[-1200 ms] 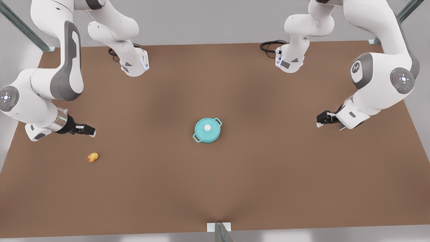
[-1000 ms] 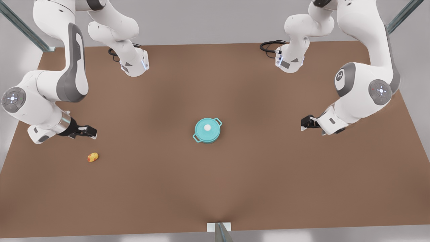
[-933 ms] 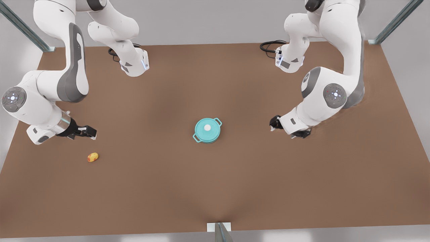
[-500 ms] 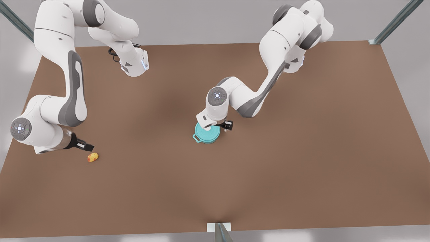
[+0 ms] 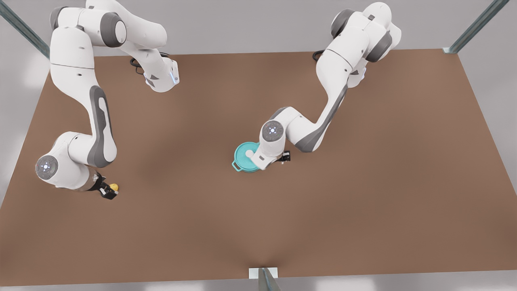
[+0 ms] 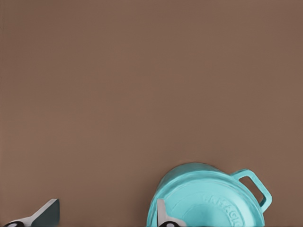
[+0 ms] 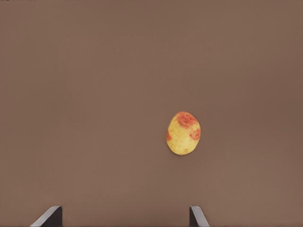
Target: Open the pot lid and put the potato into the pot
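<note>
The potato [image 7: 183, 133], an oval yellow lump with orange-red patches along one end and side, lies alone on the plain brown table [image 7: 94, 85]. Two dark fingertips [image 7: 48, 216] of the right tool [image 7: 124, 217] stand wide apart at the edge of this view. The potato is clear of both tips, well beyond them and nearer the line of one tip than the other.

A plain brown tabletop [image 5: 363, 202] carries a black cable coil [image 5: 139, 64] near its far edge, with metal frame struts [image 5: 472, 26] at its far corners.
</note>
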